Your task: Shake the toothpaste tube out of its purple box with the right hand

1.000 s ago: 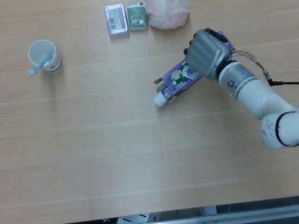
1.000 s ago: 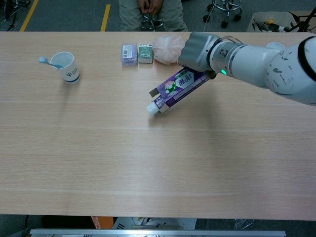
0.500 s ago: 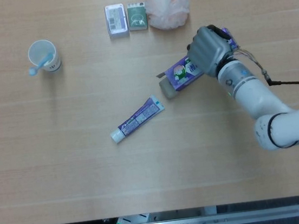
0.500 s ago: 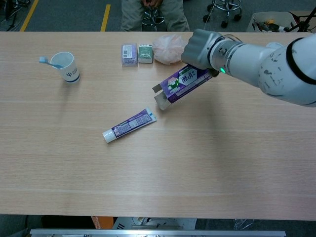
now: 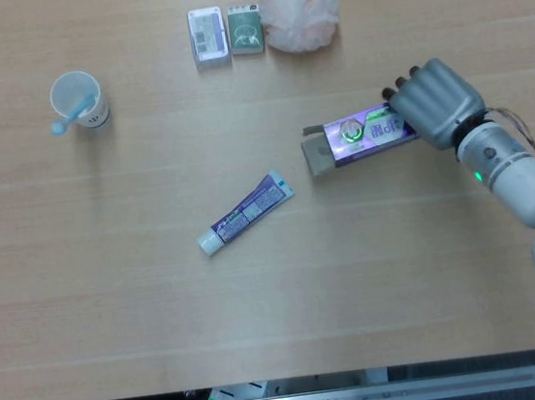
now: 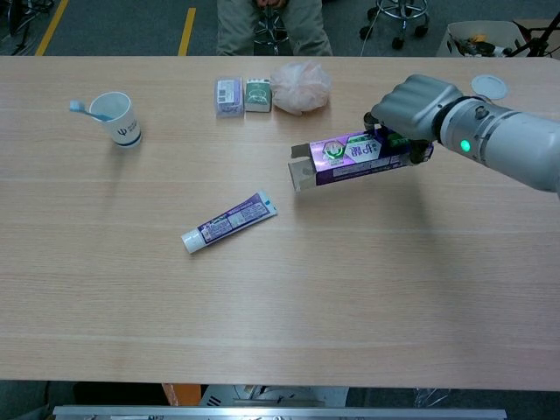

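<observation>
Already the toothpaste tube (image 5: 246,211) lies free on the counter (image 5: 164,310), flat and slanted, its white cap toward the near-left and its crimped end pointing up toward the purple box (image 5: 362,135); tube and box are apart, with bare wood between them. The right hand (image 5: 436,101) grasps the box by its far end, fingers wrapped over the top, and holds it nearly level with the open flap end facing the tube. From the chest view the box (image 6: 350,157) looks to be held just above the counter, casting a shadow under it, though whether its open end touches the wood I cannot tell. The left hand shows in neither view. By my reading the shaking step is finished, since the tube is fully out and nothing shows in the mouth of the box. What remains, if anything, is to set the empty box down: that would call for lowering it somewhere to the right of the tube, so it does not land on or knock the tube, and then letting the fingers loosen. Along the far edge of the counter sit a cup (image 5: 76,98) with a blue toothbrush (image 5: 70,117) in it, two small packets (image 5: 225,32) side by side and a pink bath puff (image 5: 299,15), all well away from the hand.
</observation>
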Motion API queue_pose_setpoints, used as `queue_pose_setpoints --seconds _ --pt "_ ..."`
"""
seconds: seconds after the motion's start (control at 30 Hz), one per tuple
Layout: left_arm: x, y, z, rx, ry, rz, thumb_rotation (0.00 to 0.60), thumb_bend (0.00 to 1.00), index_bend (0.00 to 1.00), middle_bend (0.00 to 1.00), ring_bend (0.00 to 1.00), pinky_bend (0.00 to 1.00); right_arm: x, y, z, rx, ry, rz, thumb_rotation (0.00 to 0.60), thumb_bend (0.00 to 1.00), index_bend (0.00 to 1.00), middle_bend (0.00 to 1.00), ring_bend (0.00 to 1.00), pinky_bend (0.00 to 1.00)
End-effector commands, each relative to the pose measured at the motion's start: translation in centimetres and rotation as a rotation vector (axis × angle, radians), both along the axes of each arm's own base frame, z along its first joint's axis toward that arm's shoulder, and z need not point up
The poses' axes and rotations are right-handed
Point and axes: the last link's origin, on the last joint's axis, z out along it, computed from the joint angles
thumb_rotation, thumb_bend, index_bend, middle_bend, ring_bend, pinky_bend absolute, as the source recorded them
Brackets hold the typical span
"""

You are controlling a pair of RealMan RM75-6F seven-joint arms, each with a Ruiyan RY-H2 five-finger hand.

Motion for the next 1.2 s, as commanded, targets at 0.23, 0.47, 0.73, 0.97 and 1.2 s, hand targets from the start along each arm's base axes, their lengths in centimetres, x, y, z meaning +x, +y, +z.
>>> queue_pose_setpoints --seconds 0.23,0.47,0.73,0.97,1.2 --pt "0.2 0.1 0.0 -0.005 0.006 -0.003 0.600 0.33 0.23 0.22 0.18 0.19 -5.2 0.5 -1.1 0.015 -0.057 -0.121 0.600 0.34 0.34 0.34 0.33 0.59" --pt "0.3 0.1 0.0 -0.005 0.007 -0.002 0.600 0.33 0.23 0.22 0.18 0.19 -5.0 0.5 -1.0 0.022 -0.111 -0.140 0.600 0.34 0.03 0.16 0.16 0.39" --pt "0.4 0.4 0.2 0.000 0.010 -0.008 0.600 0.33 0.23 0.22 0.18 0.19 -5.1 1.7 2.4 -0.077 -0.205 -0.118 0.600 0.34 0.00 0.13 0.13 0.37" --pt "0.6 1.0 -0.2 -0.014 0.010 -0.027 0.600 0.33 0.23 0.22 0.18 0.19 -7.1 5.4 7.6 -0.299 -0.265 -0.139 0.600 0.33 0.07 0.23 0.17 0.37" --pt "1.2 1.8 -0.5 -0.021 0.010 -0.056 0.600 0.33 0.23 0.22 0.18 0.19 -9.2 9.3 10.7 -0.463 -0.320 -0.109 0.600 0.33 0.14 0.26 0.17 0.37"
